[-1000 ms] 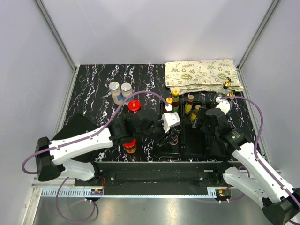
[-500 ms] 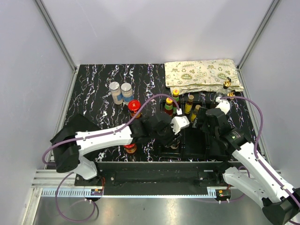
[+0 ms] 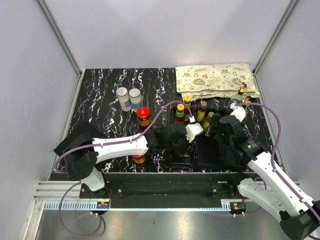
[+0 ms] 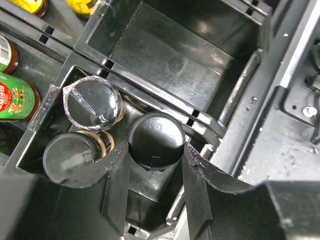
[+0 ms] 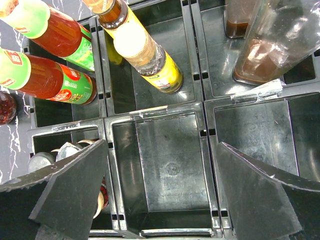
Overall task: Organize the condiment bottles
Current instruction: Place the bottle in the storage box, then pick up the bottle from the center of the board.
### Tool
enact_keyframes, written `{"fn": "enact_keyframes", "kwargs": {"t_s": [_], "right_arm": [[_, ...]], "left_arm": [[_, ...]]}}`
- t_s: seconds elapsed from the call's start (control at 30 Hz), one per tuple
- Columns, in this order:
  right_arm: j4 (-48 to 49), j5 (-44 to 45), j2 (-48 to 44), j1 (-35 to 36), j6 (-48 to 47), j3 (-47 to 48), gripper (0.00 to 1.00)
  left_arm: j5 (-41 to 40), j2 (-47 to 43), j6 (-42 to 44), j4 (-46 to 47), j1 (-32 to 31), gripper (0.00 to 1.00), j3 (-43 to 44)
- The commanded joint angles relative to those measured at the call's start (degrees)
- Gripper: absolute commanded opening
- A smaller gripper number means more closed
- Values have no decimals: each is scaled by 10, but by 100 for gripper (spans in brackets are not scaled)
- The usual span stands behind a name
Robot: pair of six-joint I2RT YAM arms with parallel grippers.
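Note:
In the left wrist view my left gripper (image 4: 152,152) is shut on a black-capped bottle (image 4: 156,139), which stands in the black tray's front-left compartment (image 4: 150,107). Beside it there are a film-wrapped cap (image 4: 92,102) and another black cap (image 4: 70,152). From above, the left gripper (image 3: 186,146) reaches over that compartment. My right gripper (image 5: 162,165) hangs open over the empty middle front compartment (image 5: 170,165), touching nothing. Behind it stand two green-capped red sauces (image 5: 60,35), a yellow-labelled bottle (image 5: 147,52) and clear glass bottles (image 5: 270,45).
On the marble tabletop stand two grey-lidded shakers (image 3: 128,96) and a red-lidded jar (image 3: 143,114). Another red-lidded jar (image 3: 139,159) is half under the left arm. A patterned bag (image 3: 215,80) lies at the back right, with gold-spouted bottles (image 3: 242,90) by it.
The left arm has stretched rightwards, carrying the black-capped bottle over the tray's front-left compartment. That uncovered the red-lidded jar behind it. The right arm has stayed still.

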Motion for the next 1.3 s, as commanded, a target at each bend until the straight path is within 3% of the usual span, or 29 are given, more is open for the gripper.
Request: {"fn": "enact_keyframes", "kwargs": {"t_s": [0.0, 0.13, 0.4, 0.63, 0.87, 1.0, 1.17, 1.27], "right_arm": [[11, 29, -6, -2, -2, 4, 100], [11, 29, -7, -2, -2, 4, 100], [11, 26, -3, -2, 1, 6, 100], [4, 23, -14, -2, 1, 14, 100], [-10, 19, -25, -2, 2, 27, 100], [-12, 4, -32, -1, 0, 35, 100], [-10, -30, -28, -2, -10, 58, 100], [17, -121, -4, -2, -57, 72, 100]], "left_arm": [[-24, 14, -21, 51, 0, 6, -2], [-55, 14, -23, 52, 0, 11, -11], [-55, 9, -20, 44, 1, 47, -13], [-60, 0, -18, 35, 0, 70, -9], [-54, -64, -20, 22, 0, 90, -12], [-58, -109, -21, 15, -1, 98, -23], [-79, -175, -28, -2, 0, 99, -36], [-135, -206, -49, -36, 0, 99, -37]]}}
